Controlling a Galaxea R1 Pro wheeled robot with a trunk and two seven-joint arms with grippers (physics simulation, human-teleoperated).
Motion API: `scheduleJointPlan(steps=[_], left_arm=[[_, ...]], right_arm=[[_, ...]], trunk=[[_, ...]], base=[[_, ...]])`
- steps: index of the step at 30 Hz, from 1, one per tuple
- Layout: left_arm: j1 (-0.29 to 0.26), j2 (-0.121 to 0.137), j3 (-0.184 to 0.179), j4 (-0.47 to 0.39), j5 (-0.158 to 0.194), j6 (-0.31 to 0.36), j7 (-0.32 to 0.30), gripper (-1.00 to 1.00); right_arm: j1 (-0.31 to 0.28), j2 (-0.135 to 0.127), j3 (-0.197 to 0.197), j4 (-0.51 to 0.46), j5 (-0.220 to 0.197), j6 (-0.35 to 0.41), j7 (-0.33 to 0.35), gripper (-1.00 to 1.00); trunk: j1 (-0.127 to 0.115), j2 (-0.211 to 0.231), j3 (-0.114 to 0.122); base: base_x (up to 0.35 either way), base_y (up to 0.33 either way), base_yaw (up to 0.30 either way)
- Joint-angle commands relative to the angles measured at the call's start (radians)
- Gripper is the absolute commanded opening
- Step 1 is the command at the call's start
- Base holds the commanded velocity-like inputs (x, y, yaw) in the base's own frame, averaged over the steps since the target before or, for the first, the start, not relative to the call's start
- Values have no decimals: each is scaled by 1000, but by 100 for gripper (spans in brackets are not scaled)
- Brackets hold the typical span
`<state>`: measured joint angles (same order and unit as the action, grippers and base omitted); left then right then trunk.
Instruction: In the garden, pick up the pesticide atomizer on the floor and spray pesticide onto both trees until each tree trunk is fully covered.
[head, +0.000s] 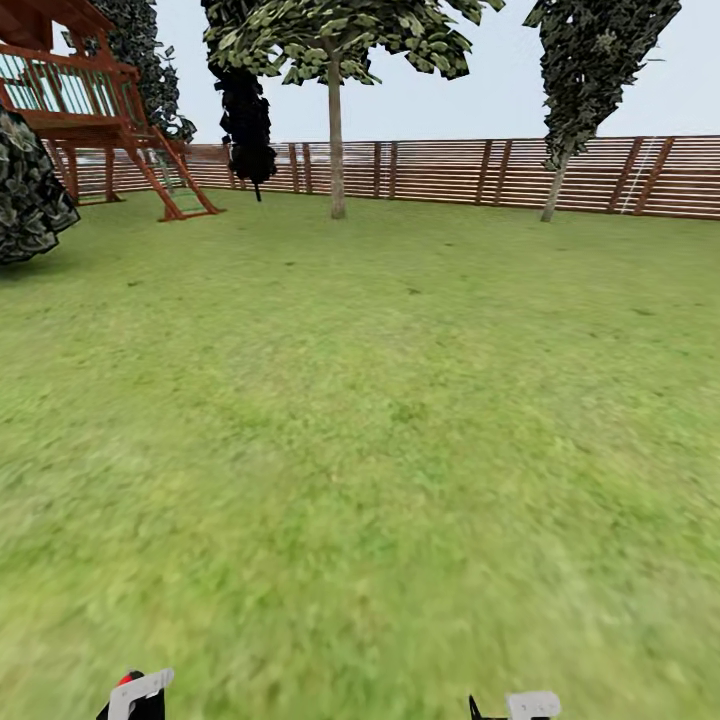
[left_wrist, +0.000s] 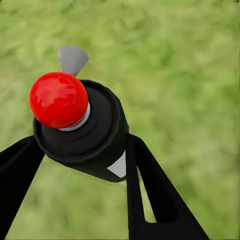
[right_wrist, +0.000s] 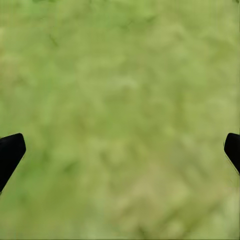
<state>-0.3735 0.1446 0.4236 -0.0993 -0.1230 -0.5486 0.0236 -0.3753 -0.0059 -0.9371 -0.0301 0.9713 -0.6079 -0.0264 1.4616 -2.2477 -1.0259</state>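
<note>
Now the left gripper (left_wrist: 80, 155) is clamped on the pesticide atomizer (left_wrist: 92, 132), red tip up, over the grass floor (head: 380, 450). Right gripper (right_wrist: 120, 150) spread wide, holding nothing. Two tree trunks (head: 337, 150) far ahead by the fence (head: 450, 170); bark detail probably too distant to read.

A wooden playhouse (head: 75, 90) stood at the far left on red-brown legs, with a railed deck and a slanted ladder (head: 180, 180) running down to the grass. Just in front of it, at the left edge, a round dark bush (head: 28, 190) bulged into view. A brown slat fence (head: 450, 172) ran across the back. Before the fence hung a narrow column of black foliage (head: 245, 120) on a thin stem, right of the playhouse. A pale, flat sky (head: 480, 95) lay above the fence.
</note>
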Motion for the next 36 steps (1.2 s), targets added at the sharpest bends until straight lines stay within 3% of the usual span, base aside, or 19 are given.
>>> scheduleJointPlan(steps=[1,36], left_arm=[[-1,0,7,1,-10,-4,2,-100],[-1,0,7,1,-10,-4,2,-100]], right_arm=[[-1,0,-8,1,10,-3,-3,100],[-1,0,-8,1,10,-3,-3,100]], trunk=[[0,0,-1],[0,0,-1]], base=[[338,0,0],[338,0,0]])
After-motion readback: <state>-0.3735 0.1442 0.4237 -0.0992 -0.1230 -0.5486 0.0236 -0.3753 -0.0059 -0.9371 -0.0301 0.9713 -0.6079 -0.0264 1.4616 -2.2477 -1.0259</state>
